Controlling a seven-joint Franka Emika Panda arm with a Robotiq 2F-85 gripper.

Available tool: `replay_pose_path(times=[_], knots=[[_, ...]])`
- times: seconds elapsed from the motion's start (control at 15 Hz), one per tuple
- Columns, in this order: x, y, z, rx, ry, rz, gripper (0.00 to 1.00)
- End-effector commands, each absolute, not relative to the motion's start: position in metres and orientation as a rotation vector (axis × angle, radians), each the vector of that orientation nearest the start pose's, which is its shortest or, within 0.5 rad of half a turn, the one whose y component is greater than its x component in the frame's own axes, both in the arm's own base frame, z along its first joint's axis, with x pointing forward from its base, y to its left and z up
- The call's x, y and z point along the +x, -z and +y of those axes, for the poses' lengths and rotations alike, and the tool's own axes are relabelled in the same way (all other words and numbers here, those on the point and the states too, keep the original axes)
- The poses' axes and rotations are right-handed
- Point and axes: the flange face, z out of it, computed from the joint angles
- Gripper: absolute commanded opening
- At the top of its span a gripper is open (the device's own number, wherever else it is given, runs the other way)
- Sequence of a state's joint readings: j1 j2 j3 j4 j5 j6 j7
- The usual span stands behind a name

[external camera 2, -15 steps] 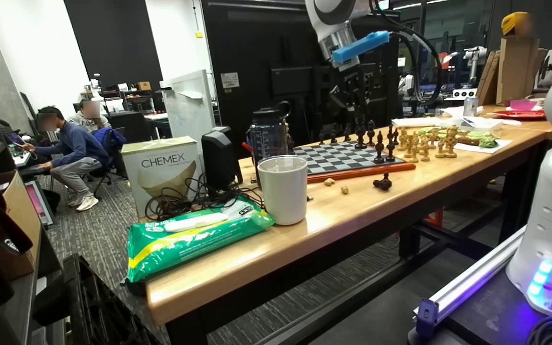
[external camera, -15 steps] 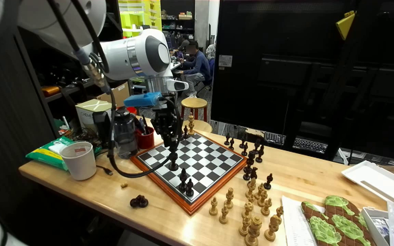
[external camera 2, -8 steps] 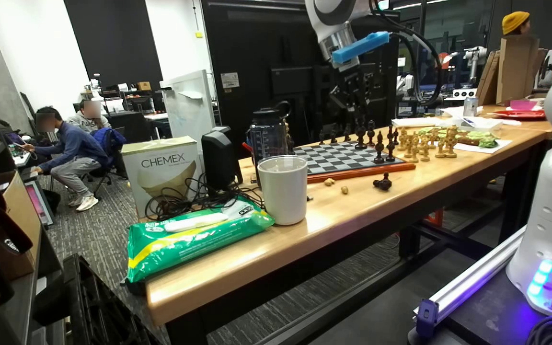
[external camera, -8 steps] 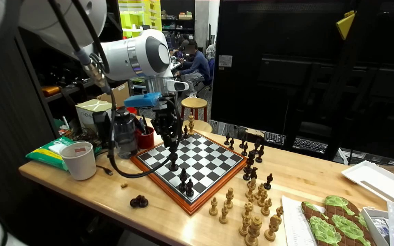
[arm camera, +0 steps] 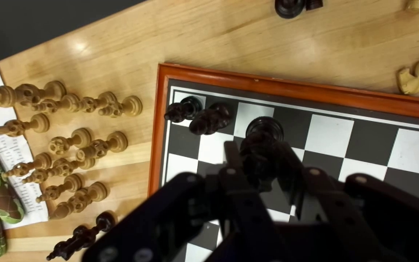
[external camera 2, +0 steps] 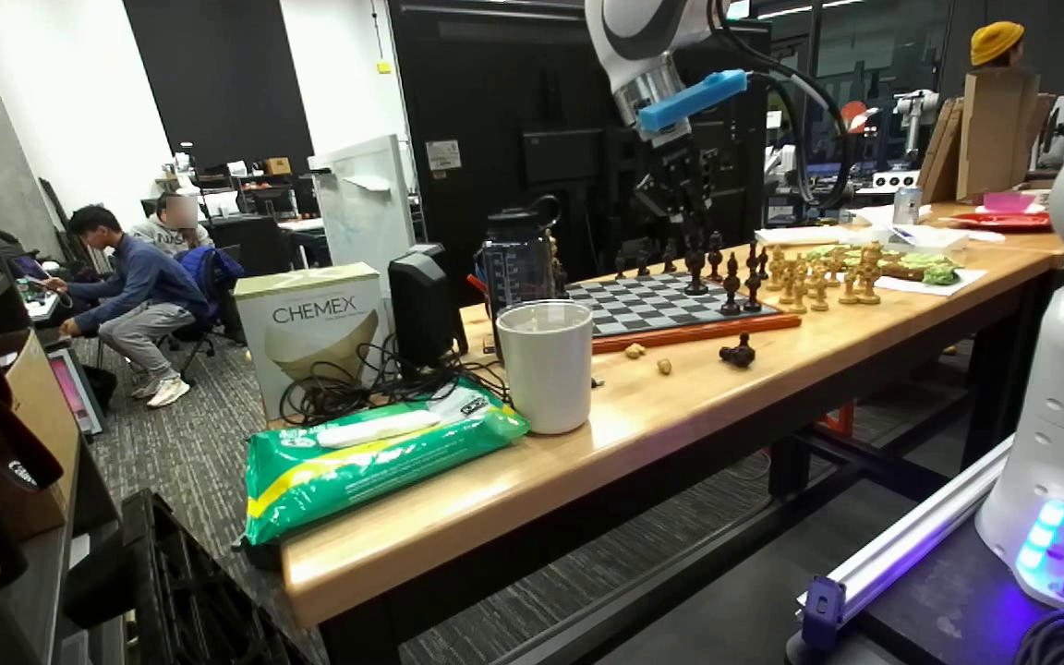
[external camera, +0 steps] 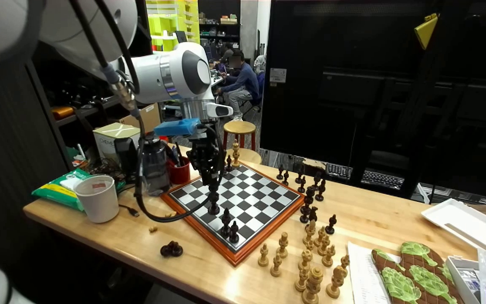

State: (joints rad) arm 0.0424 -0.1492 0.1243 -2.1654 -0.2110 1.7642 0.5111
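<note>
While the claw (arm camera: 257,145) is closed down to a narrow gap, it has a dark chess piece (arm camera: 264,131) pinched between its fingers, one each side. Piece is near-black with a polished look, turned profile: wide round base with ringed steps, slim waist, bulbous body above. Held upright. Upper part is hidden in the fingers, so can't ID the type. Position: over the chessboard (external camera: 247,200), by one edge, not far from a corner. Can't tell if the base touches the squares.

Next along that edge, toward the corner: a tall dark piece (external camera: 225,223), then a shorter dark piece (external camera: 234,233), both upright on the board, same finish. Board itself: black and silver squares, red-brown wooden frame, flat on the tabletop (external camera: 137,242).

Off that corner, a cluster of pale wooden pieces (external camera: 283,245), carved bodies, upright. More dark pieces (external camera: 309,195) past them along the board's side. Tinted bottle (external camera: 156,169) and red pen cup (external camera: 179,172) at another side of the board.

Farthest out in an exterior view: round stool (external camera: 239,127) beyond the tabletop, then a seated person (external camera: 245,84) in a blue top.
</note>
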Motion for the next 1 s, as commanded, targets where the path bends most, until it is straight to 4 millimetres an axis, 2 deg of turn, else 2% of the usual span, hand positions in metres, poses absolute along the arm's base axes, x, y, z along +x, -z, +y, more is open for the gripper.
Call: replay_pose_path(times=[0.0,0.93], knots=[[0.468,-0.443,0.064,-3.382,-0.272,0.483,0.07],[0.45,-0.43,0.058,-3.372,-0.284,0.451,0.07]])
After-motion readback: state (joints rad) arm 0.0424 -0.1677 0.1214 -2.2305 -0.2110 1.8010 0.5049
